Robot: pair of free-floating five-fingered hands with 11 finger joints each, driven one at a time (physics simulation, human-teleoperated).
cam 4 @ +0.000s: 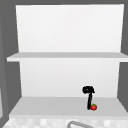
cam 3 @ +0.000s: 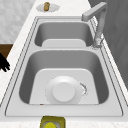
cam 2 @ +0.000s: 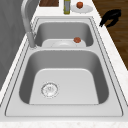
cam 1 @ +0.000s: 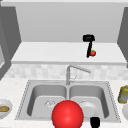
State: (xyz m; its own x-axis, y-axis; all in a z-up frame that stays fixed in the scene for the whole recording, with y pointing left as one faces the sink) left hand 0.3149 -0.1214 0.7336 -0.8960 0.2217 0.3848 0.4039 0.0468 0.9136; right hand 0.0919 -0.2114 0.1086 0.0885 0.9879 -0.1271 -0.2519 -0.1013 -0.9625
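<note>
Front view: white plate (cam 1: pixel 87 108) in sink's (cam 1: pixel 30 93) right basin; extended-fingered hand (cam 1: pixel 88 46) touching shelf tomato (cam 1: pixel 93 53).

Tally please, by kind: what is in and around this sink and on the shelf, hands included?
Plates: 3
Yellow-green bottle: 1
Tomato on the shelf: 1
Red ball: 1
Bread piece on a plate: 1
Reddish piece on a plate: 1
Hands: 2
Reddish-brown piece in the sink's right basin: 1
Total: 11
</note>
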